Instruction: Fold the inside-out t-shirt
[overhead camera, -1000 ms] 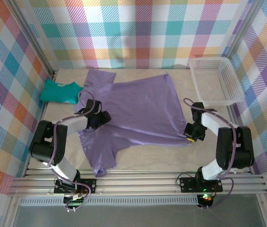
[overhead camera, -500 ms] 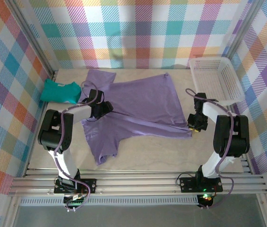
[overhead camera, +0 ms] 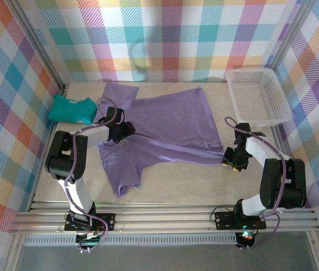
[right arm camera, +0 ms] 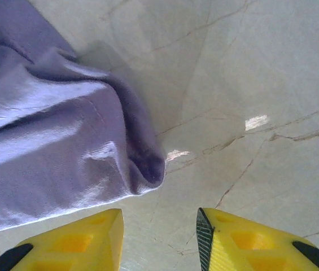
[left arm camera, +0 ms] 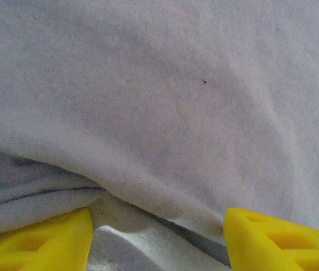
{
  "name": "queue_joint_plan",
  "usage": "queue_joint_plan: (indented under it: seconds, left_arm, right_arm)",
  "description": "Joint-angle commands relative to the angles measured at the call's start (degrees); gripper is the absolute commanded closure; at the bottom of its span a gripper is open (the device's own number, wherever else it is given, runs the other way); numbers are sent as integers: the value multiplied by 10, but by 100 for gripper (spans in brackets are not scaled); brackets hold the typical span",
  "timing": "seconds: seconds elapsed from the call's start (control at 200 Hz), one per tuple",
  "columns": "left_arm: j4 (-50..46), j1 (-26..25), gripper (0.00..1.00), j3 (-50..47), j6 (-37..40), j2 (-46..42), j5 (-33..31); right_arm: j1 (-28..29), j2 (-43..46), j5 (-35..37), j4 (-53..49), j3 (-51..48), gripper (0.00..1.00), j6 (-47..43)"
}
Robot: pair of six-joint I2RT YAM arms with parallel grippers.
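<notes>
A teal garment [overhead camera: 71,109] lies at the tabletop's [overhead camera: 193,186] far left. Beside it, the left pincer [left arm camera: 158,228] gapes wide over bunched folds of the purple t-shirt [overhead camera: 170,121], which is spread across the middle. The right pincer [right arm camera: 159,226], narrowly parted and empty, sits just off the shirt's right corner, near a white basket [overhead camera: 261,122].

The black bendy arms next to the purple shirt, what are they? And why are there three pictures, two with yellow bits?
They are two robot arms bolted to a table. The big picture looks down from above. The other two come from small cameras on the wrists; the yellow bits are fingertips. On the table lie a purple t-shirt, a folded teal garment and a white basket. The left pincer is open, with shirt cloth between its tips. The right pincer is open too, beside the shirt's corner, holding nothing.
</notes>
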State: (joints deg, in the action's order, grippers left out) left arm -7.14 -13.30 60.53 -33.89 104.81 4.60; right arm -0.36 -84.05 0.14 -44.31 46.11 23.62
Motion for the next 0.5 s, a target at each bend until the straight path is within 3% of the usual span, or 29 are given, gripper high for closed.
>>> queue_joint_plan:
  seconds: [0.0, 0.21, 0.335, 0.495]
  left_arm:
    - [-2, 7, 38, -8, -6, -5, 6]
    - [0, 7, 38, -13, -6, -9, 5]
    - [-1, 7, 38, -12, -4, -8, 5]
    - [-1, 7, 38, -12, -5, -7, 8]
  right_arm:
    - [0, -24, -8, 22, 9, 61, 8]
    - [-18, -63, -17, 30, 42, 72, -2]
    - [-27, -51, -39, 27, 41, 71, -6]
    - [-34, -10, -71, 21, 28, 63, -3]
